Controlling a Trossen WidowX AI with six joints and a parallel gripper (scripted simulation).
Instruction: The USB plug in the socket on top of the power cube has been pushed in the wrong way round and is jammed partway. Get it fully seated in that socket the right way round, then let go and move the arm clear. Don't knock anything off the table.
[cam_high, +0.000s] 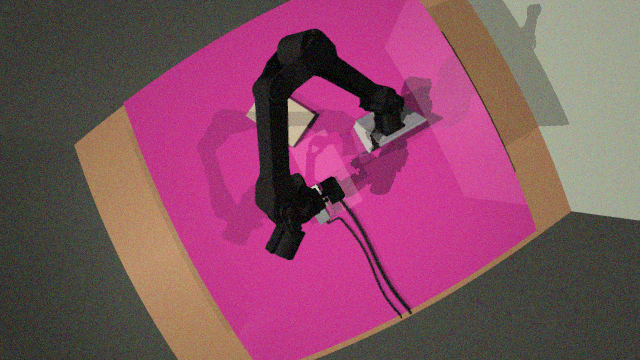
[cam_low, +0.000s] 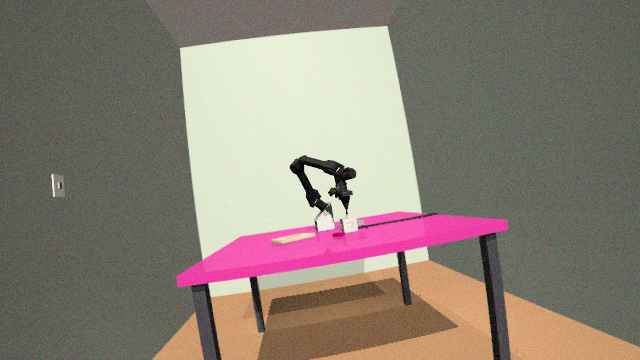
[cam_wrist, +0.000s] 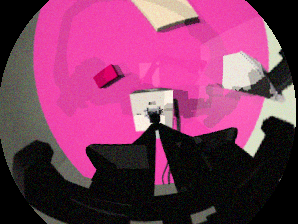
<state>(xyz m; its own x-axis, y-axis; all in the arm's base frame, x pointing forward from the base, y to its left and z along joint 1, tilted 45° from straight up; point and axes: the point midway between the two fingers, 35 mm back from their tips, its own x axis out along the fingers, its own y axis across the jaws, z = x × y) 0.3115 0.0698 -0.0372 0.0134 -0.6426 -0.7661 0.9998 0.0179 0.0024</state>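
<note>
Plug (cam_wrist: 156, 121) sits clamped in the gripper (cam_wrist: 157, 137), just above the cube (cam_wrist: 152, 108) mid-surface. If it tilts or misses the socket, pressing down may jam it again or shove the cube; the trailing cables (cam_high: 372, 260) could drag.

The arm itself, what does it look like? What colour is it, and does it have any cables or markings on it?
The arm is matt black all over, built of thick rounded segments joined by bulkier knuckles, and stands on a pale grey base. Its end effector narrows to two slim dark fingers. No markings or labels can be made out, and no cables run along it; the two thin black cords lie on the table.
</note>
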